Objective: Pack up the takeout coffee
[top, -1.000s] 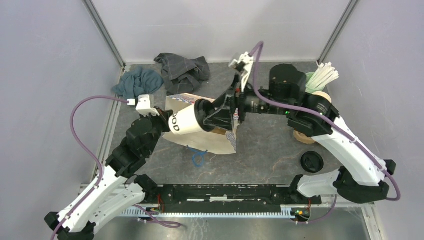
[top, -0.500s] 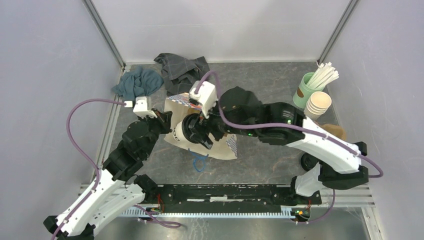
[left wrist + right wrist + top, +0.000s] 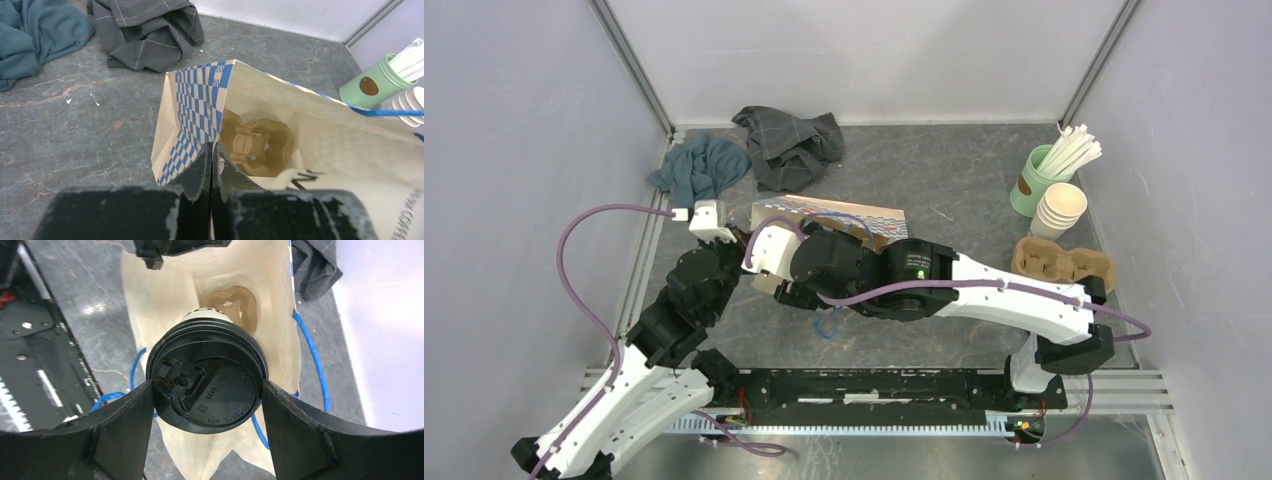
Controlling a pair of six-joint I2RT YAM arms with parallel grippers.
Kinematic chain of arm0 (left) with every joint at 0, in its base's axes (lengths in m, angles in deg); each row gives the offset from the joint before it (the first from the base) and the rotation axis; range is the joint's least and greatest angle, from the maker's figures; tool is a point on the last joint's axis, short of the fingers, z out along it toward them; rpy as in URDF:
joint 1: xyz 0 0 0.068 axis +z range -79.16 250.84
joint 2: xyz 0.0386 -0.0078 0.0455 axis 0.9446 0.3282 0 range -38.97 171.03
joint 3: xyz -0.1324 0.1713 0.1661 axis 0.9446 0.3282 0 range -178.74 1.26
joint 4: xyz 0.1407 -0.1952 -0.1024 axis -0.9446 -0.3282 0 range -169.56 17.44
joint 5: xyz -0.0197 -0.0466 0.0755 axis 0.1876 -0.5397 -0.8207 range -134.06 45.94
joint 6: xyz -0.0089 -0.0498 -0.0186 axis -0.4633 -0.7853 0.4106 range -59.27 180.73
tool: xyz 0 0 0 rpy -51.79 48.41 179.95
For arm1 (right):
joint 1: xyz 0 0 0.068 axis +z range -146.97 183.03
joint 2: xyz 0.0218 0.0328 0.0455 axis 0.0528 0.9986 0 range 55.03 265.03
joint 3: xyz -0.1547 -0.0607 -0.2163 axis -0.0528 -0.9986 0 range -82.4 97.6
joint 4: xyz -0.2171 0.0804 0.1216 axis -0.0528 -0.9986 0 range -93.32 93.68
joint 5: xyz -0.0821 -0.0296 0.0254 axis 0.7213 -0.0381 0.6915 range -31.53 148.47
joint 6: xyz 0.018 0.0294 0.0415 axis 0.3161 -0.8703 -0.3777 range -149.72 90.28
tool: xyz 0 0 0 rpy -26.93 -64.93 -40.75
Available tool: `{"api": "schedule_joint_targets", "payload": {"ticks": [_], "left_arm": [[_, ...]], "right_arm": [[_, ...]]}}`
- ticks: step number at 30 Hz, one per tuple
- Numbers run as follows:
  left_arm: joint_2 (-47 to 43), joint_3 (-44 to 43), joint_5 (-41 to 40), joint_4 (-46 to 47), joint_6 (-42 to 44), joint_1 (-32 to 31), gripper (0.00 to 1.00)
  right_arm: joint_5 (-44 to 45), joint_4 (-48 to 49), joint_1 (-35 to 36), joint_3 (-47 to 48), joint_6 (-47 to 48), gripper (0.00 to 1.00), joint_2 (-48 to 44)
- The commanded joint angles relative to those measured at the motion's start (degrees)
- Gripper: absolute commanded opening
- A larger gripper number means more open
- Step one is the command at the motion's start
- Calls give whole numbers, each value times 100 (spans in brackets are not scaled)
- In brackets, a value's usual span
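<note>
Well, the right gripper (image 3: 207,407) was clamped on the takeout coffee (image 3: 210,315), 1 finger on each side of its black lid (image 3: 205,372), and the cup lay tipped with its base inside the mouth of the paper bag (image 3: 195,110). Meanwhile the left gripper (image 3: 211,157) was pinched tight on the bag's blue-checked edge. Deep inside the bag sat a brown cup carrier (image 3: 256,144). Beyond the bag lay a grey cloth (image 3: 145,30) and a teal cloth (image 3: 40,35).
</note>
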Motion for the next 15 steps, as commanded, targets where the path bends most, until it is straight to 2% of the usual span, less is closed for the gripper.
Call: {"api": "schedule_joint_targets", "payload": {"ticks": [1, 8, 15], "left_arm": [[-87, 39, 121, 88, -143, 29, 2], [-149, 56, 189, 32, -98, 29, 2], [-347, 197, 301, -32, -73, 29, 2]], "right_arm": [[621, 574, 0, -438, 637, 65, -50], [306, 1418, -76, -1069, 1211, 66, 47], [-246, 1940, -506, -1566, 1624, 67, 44]]}}
